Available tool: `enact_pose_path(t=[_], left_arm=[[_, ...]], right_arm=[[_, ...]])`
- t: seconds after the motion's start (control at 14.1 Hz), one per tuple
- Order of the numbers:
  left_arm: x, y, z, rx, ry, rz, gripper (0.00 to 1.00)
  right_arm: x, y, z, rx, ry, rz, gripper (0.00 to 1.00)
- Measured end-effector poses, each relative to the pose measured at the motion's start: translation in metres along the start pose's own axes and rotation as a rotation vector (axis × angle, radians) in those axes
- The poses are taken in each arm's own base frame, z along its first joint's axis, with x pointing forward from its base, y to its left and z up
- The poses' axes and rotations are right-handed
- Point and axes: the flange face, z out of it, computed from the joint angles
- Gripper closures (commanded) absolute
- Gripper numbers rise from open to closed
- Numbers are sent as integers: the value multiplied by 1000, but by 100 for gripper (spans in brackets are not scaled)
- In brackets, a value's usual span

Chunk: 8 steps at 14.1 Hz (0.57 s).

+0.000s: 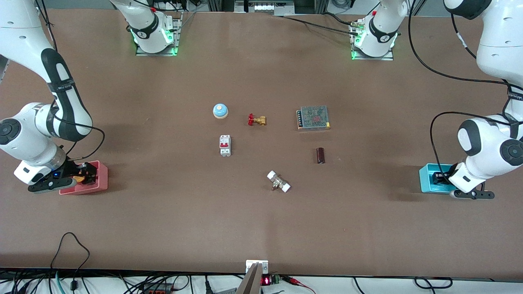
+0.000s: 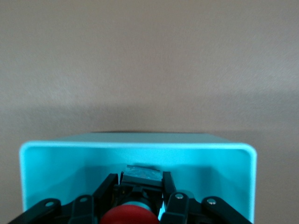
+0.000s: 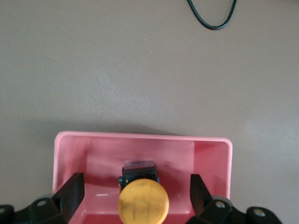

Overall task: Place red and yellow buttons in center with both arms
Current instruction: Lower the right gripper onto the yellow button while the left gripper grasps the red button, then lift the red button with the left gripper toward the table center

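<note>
Now two buttons, red button [image 2: 128,216] pinched by left end effector [image 2: 140,198], yellow button [image 3: 143,201] between spread right end effector [image 3: 135,189].

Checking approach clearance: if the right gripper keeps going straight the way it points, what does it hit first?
The right gripper, open inside the pink plastic bin, points down at the round yellow push button centred between its fingers. It would likely meet that cap first, though depth is unclear.

The black two-finger left gripper [image 2: 140,198] is closed around a red cap, while the black two-finger right gripper [image 3: 136,193] is held spread wide.
</note>
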Motion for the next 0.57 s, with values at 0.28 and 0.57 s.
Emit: enact_pose_path(t=[0.28,0.57], left_arm=[[14,6,-65,-4,-12,39,74],[20,61,-148,-42,-84,98,74]], right_arm=[[-3,0,7,6,-10,-17,0],[-5,3,8,7,-11,-23,15]])
